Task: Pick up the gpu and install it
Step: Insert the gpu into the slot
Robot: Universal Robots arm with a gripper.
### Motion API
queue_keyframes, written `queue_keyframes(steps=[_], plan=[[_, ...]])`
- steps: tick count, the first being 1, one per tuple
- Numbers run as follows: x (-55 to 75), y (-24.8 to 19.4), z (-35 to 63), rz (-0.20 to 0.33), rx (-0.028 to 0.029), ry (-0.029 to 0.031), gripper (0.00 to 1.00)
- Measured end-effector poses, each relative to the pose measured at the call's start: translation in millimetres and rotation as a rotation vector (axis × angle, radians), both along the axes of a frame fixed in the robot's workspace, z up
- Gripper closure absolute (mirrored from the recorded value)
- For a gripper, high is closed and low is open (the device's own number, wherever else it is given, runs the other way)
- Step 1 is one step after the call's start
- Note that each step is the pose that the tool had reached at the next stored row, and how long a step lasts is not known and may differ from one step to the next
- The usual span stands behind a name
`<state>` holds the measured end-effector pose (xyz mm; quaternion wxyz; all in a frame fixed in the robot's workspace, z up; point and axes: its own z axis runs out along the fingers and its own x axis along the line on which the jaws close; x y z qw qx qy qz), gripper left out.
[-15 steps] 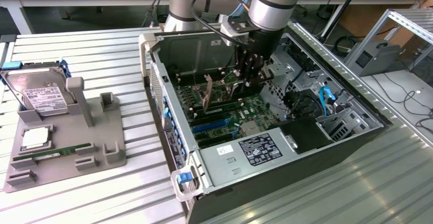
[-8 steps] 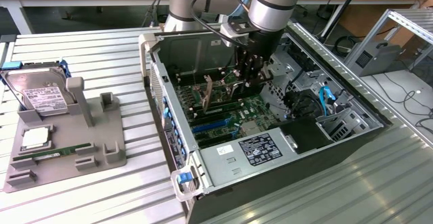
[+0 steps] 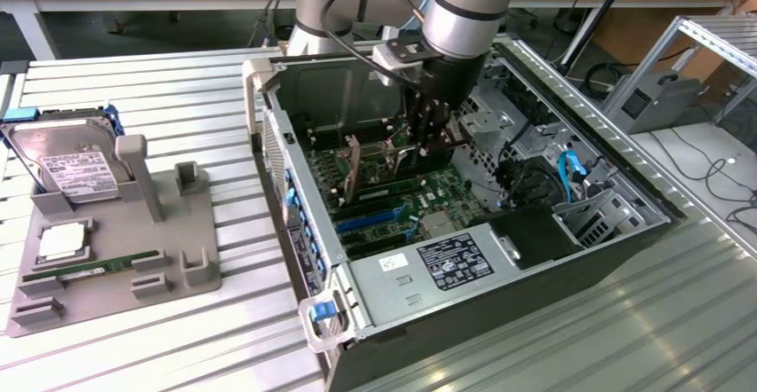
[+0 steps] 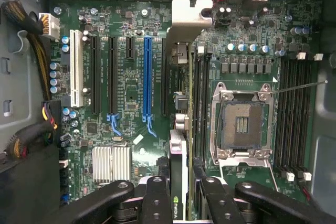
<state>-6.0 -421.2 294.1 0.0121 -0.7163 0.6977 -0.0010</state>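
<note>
The gpu (image 4: 178, 153) is seen edge-on in the wrist view, a thin card with a green logo near the fingers and a silvery bracket (image 4: 186, 19) at its far end. My gripper (image 4: 181, 190) is shut on it, with one black finger on each side. The card hangs over the green motherboard (image 4: 126, 129), next to the blue slot (image 4: 147, 77) and above a black slot beside it. In the exterior view the gripper (image 3: 428, 148) reaches down into the open computer case (image 3: 473, 268), with the brownish gpu (image 3: 400, 160) at its fingers.
An empty CPU socket (image 4: 241, 124) and memory slots (image 4: 291, 108) lie beside the card. Cable bundles (image 4: 31, 51) run along the case wall. At the exterior view's left, a grey holder tray (image 3: 119, 259) carries a hard drive (image 3: 71, 166) and a green memory stick (image 3: 106, 268).
</note>
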Motion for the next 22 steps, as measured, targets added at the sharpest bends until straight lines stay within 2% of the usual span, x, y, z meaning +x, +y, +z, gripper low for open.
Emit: queue_keyframes(steps=[2,6,13,14,15,16,18,22], plan=[[-2.1,-1.3,-0.3,0.0,-0.0001,0.0,0.73],[-5.4,-9.7,-0.9,0.0,0.0,0.0,0.73],[-10.0,-19.5,-1.9,0.0,-0.0001,0.0001,0.73],[-16.5,-36.0,-3.9,0.0,-0.0007,0.0001,0.73],[-12.9,-35.6,-4.8,0.0,-0.0009,0.0039,0.73],[-12.8,-35.7,-5.7,-0.001,-0.0019,0.0041,0.73],[-12.8,-35.7,-6.0,-0.003,-0.0105,0.0041,0.73],[-13.0,-35.8,-6.0,-0.003,-0.0109,0.004,0.73]])
